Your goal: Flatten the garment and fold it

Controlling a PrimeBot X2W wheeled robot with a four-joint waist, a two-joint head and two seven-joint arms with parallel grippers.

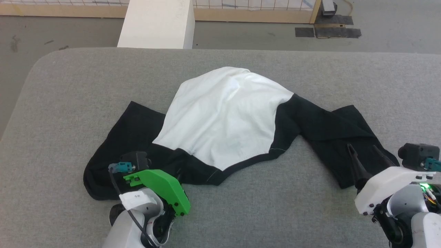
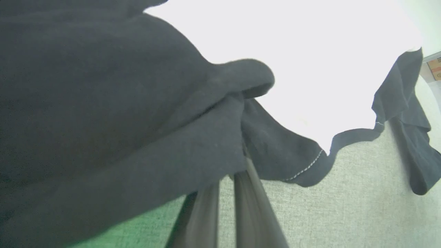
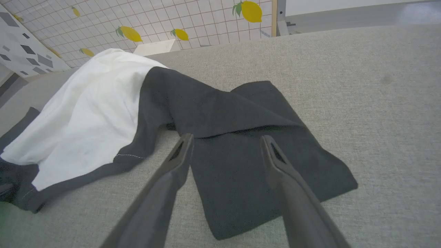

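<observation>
The garment lies crumpled on the grey table, its white body panel humped in the middle and a black sleeve spread to each side. My left gripper is shut on a bunched fold of black fabric at the garment's near left edge; in the head view its fingers are buried in that fold beside the green wrist cover. My right gripper stands open well above the right black sleeve, both fingers over its lower, outer part, holding nothing. In the head view the right gripper is at the sleeve's near end.
Grey padded table surface stretches around the garment, with a rounded far-left corner. Beyond the far edge stand a white block and a low tiled fence on the floor.
</observation>
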